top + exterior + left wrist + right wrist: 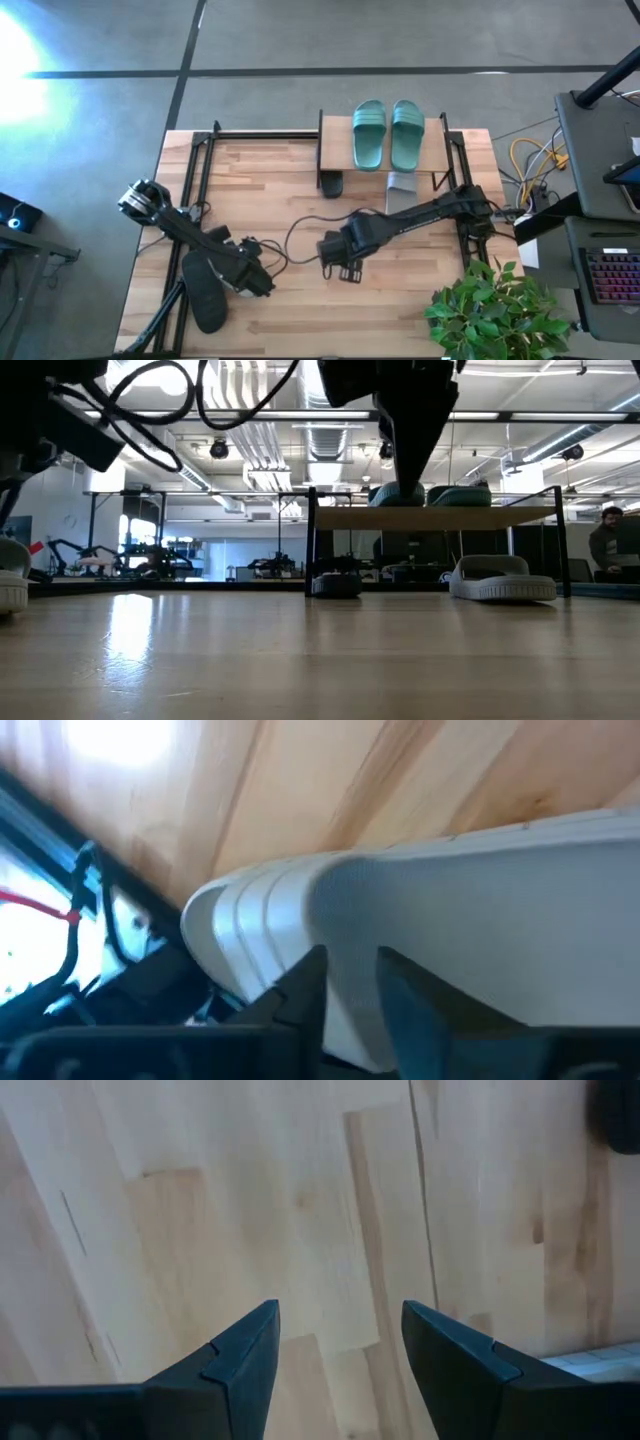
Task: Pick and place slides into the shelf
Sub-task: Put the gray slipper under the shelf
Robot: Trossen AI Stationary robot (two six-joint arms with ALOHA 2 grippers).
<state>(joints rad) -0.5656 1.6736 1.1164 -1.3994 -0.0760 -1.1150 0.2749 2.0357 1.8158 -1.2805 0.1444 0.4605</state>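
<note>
Teal slides (388,134): paired on the shelf (433,150) top board.
Grey slide (450,910): at the table's (300,200) left front, between the left gripper's (352,982) fingers, grip uncertain.
Right gripper (340,1342): half open, empty, mid-table.

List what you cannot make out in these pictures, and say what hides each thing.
1. Shelf, lower tier: in the high view the top board hides it. A black slide and a grey slide only poke out.
2. Second grey slide: cut by the left edge in the low view, lost under the left arm in the high view.
3. Person: in the low view, far off and cut by the right edge.
</note>
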